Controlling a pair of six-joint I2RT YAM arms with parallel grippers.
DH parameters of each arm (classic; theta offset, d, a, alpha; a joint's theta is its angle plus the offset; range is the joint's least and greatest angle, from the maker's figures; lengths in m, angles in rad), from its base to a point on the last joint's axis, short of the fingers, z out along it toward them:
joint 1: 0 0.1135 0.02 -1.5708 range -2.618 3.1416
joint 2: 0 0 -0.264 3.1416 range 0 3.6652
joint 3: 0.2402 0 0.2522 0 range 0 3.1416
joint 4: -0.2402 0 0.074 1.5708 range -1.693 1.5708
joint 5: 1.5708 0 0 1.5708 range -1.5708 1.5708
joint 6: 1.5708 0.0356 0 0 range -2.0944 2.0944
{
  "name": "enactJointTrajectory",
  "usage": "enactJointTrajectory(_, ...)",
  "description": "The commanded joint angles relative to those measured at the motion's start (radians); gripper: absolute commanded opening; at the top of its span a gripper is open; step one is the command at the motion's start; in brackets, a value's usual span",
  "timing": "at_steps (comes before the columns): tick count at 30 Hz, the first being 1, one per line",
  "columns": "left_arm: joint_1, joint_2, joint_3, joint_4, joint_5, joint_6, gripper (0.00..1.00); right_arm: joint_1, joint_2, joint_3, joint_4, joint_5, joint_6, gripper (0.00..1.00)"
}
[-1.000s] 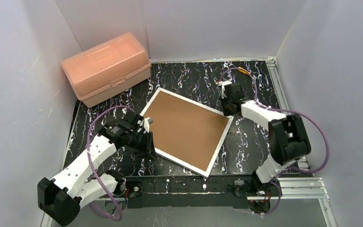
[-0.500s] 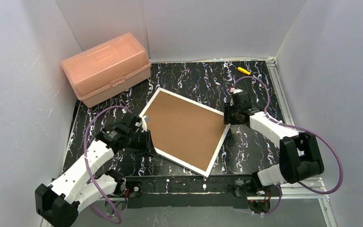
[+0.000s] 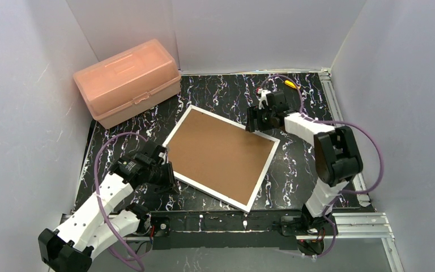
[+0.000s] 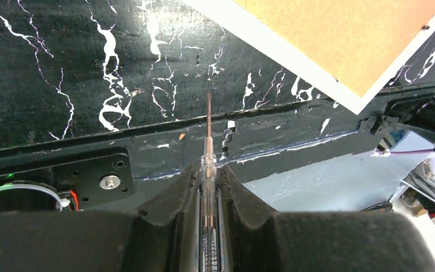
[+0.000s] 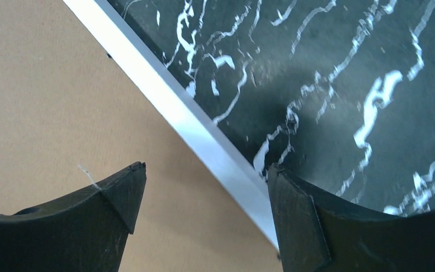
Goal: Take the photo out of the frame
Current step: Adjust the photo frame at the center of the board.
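- the frame (image 3: 221,154) lies face down in the middle of the table (image 3: 294,170), its brown backing board (image 5: 45,102) up and its white border (image 5: 169,110) all round. the photo is not in view — presumably under the board, so nothing is out yet.
- the left gripper (image 4: 208,173) sits just off the frame's near-left edge, clenched on a slim screwdriver (image 4: 209,127) with a clear handle. the tip points past the frame's near corner and seems to touch nothing.
- the right gripper (image 5: 205,175) is over the frame's far-right edge, released and spread wide. one finger is above the backing board, the other above bare table, with the white border between them. i cannot tell whether the fingertips touch the frame.
- a pink box (image 3: 127,79) stands well beyond the frame's far-left corner, and a small yellow object (image 3: 290,84) lies beyond its far-right corner.
- step in hand, as i judge it: an early one — getting set to open the back, with the board not yet lifted.
- the next move likely calls for the right gripper to steady the frame at that edge while the screwdriver tip is swung round to the seam between board and border. tiny dark marks there may be retaining tabs, but they are too small to be sure.
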State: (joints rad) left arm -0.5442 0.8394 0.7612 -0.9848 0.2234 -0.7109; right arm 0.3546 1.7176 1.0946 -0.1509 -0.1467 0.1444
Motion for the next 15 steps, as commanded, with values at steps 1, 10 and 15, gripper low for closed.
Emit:
enactJointTrajectory(1, 0.006, 0.012, -0.039, 0.041, -0.002, -0.071, 0.0, 0.011, 0.11, 0.11, 0.034, -0.071, -0.078, 0.85)
enactJointTrajectory(10, 0.007, 0.11, -0.069, 0.135, -0.058, -0.153, 0.0, 0.015, 0.201, 0.158, 0.022, -0.103, -0.097, 0.72)
enactJointTrajectory(15, 0.007, 0.12, -0.056, 0.141, -0.266, -0.234, 0.0, 0.014, 0.171, 0.079, 0.079, -0.097, -0.041, 0.67)
